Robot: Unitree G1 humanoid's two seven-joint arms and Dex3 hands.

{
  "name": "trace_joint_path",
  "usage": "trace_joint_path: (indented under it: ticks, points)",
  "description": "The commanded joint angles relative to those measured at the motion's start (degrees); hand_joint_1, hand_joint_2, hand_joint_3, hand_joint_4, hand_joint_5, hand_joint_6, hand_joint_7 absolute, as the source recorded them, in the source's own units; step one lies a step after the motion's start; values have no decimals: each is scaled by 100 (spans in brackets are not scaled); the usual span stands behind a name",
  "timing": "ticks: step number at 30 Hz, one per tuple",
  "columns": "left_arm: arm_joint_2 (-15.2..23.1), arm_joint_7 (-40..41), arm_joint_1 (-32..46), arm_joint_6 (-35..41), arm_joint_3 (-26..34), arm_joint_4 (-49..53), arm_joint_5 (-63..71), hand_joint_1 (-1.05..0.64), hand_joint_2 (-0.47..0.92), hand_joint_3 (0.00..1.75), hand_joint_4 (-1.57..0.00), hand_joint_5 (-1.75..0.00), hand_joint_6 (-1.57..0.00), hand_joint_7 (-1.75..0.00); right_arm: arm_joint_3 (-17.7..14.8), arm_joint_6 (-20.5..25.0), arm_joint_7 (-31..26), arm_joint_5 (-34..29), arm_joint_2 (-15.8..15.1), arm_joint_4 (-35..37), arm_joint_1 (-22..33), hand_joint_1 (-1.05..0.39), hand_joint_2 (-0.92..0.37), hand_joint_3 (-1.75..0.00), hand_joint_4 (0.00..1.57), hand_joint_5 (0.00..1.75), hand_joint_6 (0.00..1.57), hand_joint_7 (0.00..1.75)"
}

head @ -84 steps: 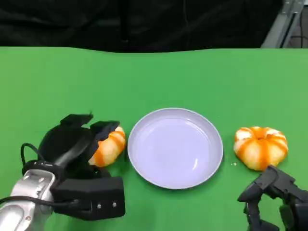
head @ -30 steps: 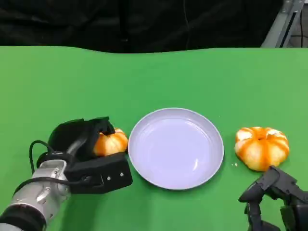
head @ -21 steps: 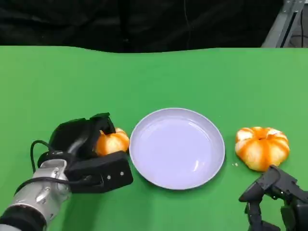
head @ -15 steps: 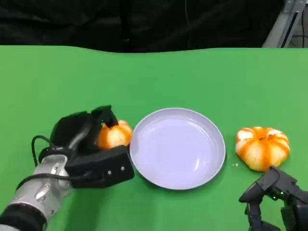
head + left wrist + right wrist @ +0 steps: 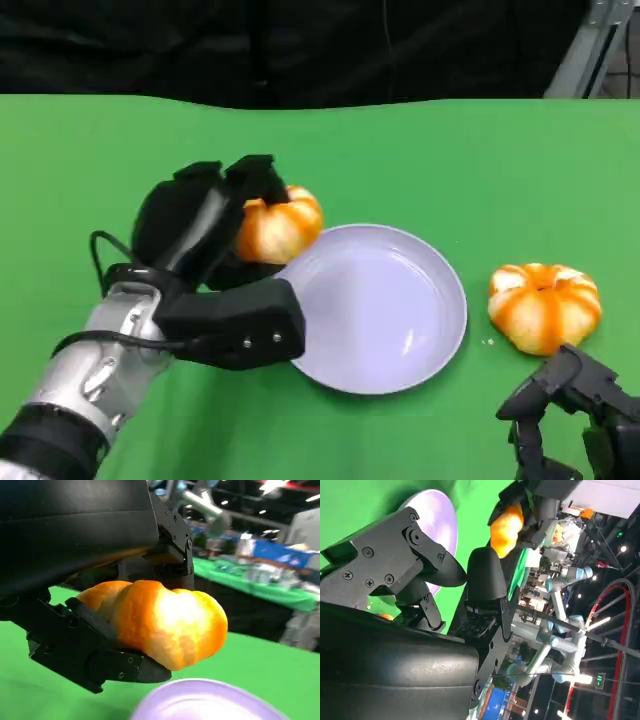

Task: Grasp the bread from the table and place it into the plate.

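I am carrying out the transfer step. My left hand (image 5: pixel 205 225) is gripping one bread (image 5: pixel 277 227) between its fingers, clear of the counter (image 5: pixel 450 160). In the left wrist view the fingers (image 5: pixel 95 645) are cradling the bread from below while the shell is pressing on it from above, with the plate (image 5: pixel 200 702) just under it. In the head view the bread is hanging over the plate (image 5: pixel 440 300) rim at about 10 o'clock.

A second bread (image 5: pixel 542 306) is lying on the counter at the plate's 3 o'clock, near but apart from the rim. My right hand (image 5: pixel 570 410) is held up above the counter at 5 o'clock, holding nothing; I cannot tell whether its fingers are spread or curled.

Next move, as I judge it: carrying the bread toward the plate centre, lowering it, then spreading the fingers.
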Motion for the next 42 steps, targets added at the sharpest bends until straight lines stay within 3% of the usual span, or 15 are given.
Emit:
trace_joint_path:
  ticks: [1,7,8,9,12,17,24,33,37,38,40,41,42]
  points:
    - [26,-256,19,-55,-40,-214,5,-5,63,79,-65,-175,-64,-165,-17,137,-56,-30,2,-189,98,-12,-48,-125,85,175,75,152]
    - [17,-299,36,-46,-14,-246,19,-5,63,79,-65,-175,-65,-164,-7,172,-62,-30,-3,-219,109,-12,-48,-125,84,175,75,152]
    - [-171,-360,-42,-137,-188,-169,53,-5,63,79,-65,-175,-65,-163,-2,184,-69,-33,8,-228,113,-12,-48,-125,84,175,75,152]
    - [-349,-388,-125,-228,-351,-49,95,-6,70,65,-64,-175,-68,-154,-5,142,-85,-44,11,-197,93,-13,-49,-123,84,175,75,151]
    - [-546,-386,-242,-353,-544,143,137,-5,76,50,-64,-175,-62,-166,-6,75,-116,-63,7,-148,63,-12,-50,-121,84,175,76,151]
    - [-597,-323,-296,-392,-576,286,200,-4,77,47,-64,-175,-60,-169,3,113,-129,-73,9,-174,76,-12,-50,-121,84,175,76,151]
    - [-916,-181,-500,-417,-829,1071,365,-3,80,45,-62,-175,-67,-155,88,468,-165,-165,88,-476,223,-11,-52,-119,83,175,75,152]
    - [-1095,-1,-618,-464,-946,1746,424,-6,83,39,-63,-175,-68,-156,101,336,-195,-181,64,-398,163,-11,-53,-119,84,175,74,154]
    - [-1127,-236,-622,-455,-945,1947,321,-7,90,23,-56,-175,-61,-159,113,369,-156,-89,64,-404,187,-11,-51,-121,83,175,74,152]
    - [-1121,-386,-605,-457,-909,1934,240,-9,91,25,-58,-153,-66,-122,118,414,-156,-86,77,-436,208,-10,-50,-121,83,175,75,152]
    - [-1073,-720,-596,-385,-905,1852,162,-10,92,26,-60,-141,-73,-94,120,450,-164,-109,80,-467,224,-10,-50,-121,83,175,75,152]
    - [-1041,-870,-600,-326,-927,1798,166,-20,92,26,-63,-97,-73,-55,118,446,-167,-127,72,-469,222,-9,-51,-121,83,175,75,152]
    - [-1019,-983,-597,-281,-936,1749,171,-24,92,26,-68,-74,-77,-33,117,444,-170,-139,67,-470,221,-9,-51,-121,83,175,75,152]
